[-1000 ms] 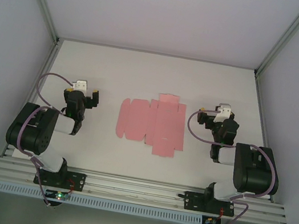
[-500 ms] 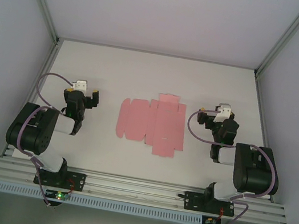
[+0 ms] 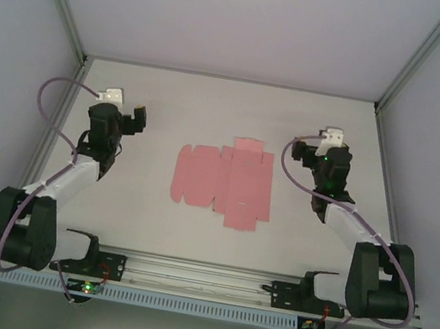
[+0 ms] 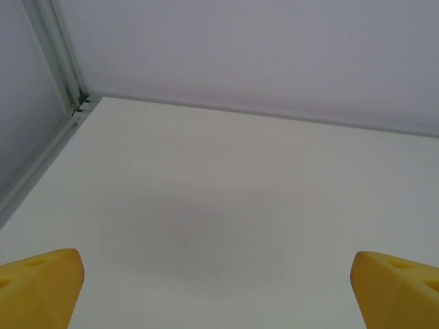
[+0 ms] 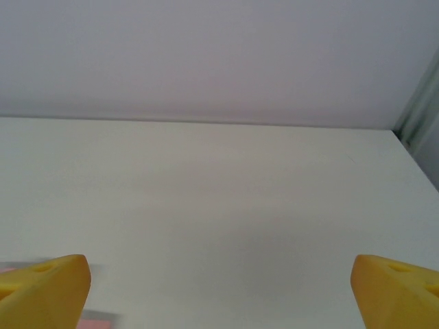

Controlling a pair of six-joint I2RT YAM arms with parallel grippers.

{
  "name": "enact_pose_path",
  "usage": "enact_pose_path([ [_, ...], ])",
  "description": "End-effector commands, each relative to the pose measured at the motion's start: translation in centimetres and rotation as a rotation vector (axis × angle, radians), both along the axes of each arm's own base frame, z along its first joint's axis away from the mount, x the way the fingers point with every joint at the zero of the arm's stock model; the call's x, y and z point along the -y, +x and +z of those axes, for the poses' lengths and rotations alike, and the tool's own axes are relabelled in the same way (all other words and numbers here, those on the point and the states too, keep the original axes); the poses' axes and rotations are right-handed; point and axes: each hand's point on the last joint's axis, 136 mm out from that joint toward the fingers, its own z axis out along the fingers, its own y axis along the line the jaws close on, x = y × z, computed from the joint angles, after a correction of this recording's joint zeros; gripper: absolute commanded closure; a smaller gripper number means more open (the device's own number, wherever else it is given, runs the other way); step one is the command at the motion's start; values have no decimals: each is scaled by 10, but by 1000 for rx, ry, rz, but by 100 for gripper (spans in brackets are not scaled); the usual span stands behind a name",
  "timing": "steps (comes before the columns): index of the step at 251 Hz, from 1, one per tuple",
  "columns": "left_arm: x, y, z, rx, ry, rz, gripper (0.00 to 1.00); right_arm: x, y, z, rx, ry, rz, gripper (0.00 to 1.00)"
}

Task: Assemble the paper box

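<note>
Flat paper box (image 3: 224, 181) lies between left claw (image 3: 134, 118) and right claw (image 3: 301, 149), both wide open, empty

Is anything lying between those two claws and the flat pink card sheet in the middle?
Nothing visible. The flat pink die-cut card sheet lies on the white table, with only plain tabletop between it and the open left gripper and the open right gripper.

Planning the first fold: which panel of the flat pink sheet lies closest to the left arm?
The rounded-corner end panel at the paper box sheet's left edge; all its other panels and flaps lie further toward the right arm.
</note>
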Motion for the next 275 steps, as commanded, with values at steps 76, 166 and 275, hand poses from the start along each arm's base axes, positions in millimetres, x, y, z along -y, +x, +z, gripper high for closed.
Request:
enact_pose_path([
  [76, 99, -45, -69, -461, -340, -151, 0, -87, -39, -33, -338, 224, 68, 2],
  [166, 178, -57, -113, -656, -516, -336, 0, -143, -45, -82, -516, 210, 171, 5],
  [275, 205, -61, -132, -745, -631, -423, 0, -148, -48, -146, -681, 164, 150, 46],
])
